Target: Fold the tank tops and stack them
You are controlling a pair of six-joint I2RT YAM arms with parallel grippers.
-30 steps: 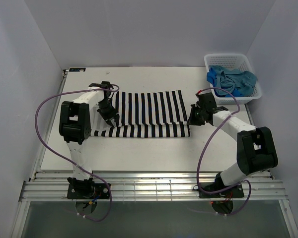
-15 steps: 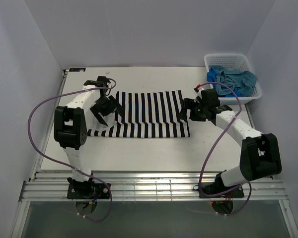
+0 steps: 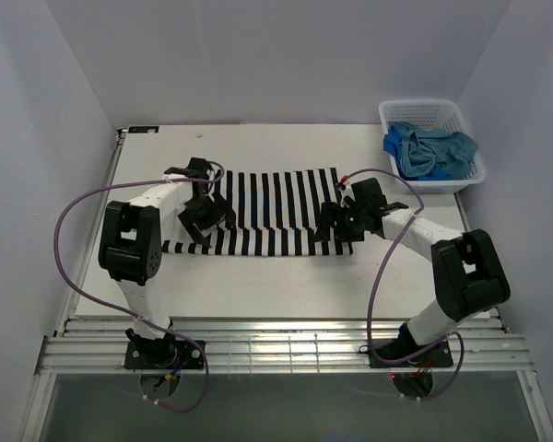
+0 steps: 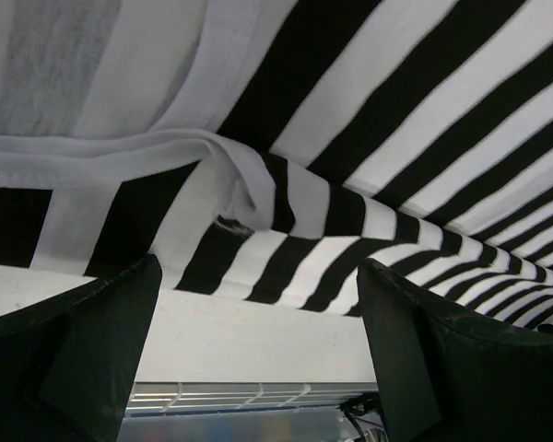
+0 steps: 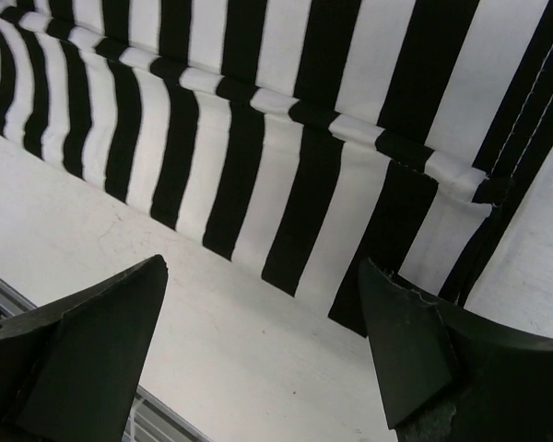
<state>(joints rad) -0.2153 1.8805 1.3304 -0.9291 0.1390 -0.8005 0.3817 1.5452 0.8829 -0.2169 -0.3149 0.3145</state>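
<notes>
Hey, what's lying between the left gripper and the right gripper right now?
The black-and-white striped tank top, its front edge folded over, fills the stretch from the left gripper to the right gripper, both open. The top view shows it.

Bright even light from above, faint shadows on the table (image 3: 258, 276), overhead view sharp, wrist views crisp on striped tank top (image 5: 286, 138), near fingers (image 4: 74, 359) slightly blurred.

The blue tops (image 3: 430, 150) lie bunched in the basket (image 3: 422, 112), hard to tell apart. Wrist views crop the striped top (image 4: 396, 92).
</notes>
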